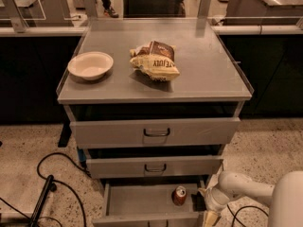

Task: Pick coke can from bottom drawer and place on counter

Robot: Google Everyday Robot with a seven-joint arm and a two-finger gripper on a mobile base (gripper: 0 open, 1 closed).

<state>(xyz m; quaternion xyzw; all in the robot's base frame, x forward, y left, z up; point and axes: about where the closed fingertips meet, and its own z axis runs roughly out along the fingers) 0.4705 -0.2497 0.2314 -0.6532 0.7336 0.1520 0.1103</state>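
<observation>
The coke can (pixel 179 196), red with a silver top, stands upright in the open bottom drawer (pixel 137 201), towards its right side. My gripper (pixel 202 204) is low at the drawer's right end, just right of the can, on a white arm (pixel 246 190) that comes in from the lower right. It holds nothing that I can see. The counter (pixel 208 74) is the flat grey cabinet top above the three drawers.
A cream bowl (pixel 91 65) sits on the counter's left and a yellow-brown chip bag (pixel 155 60) near its middle. The two upper drawers (pixel 156 132) stand slightly out. Black cables (pixel 57 183) lie on the floor at the left. A ledge with glass panels (pixel 265 28) runs behind.
</observation>
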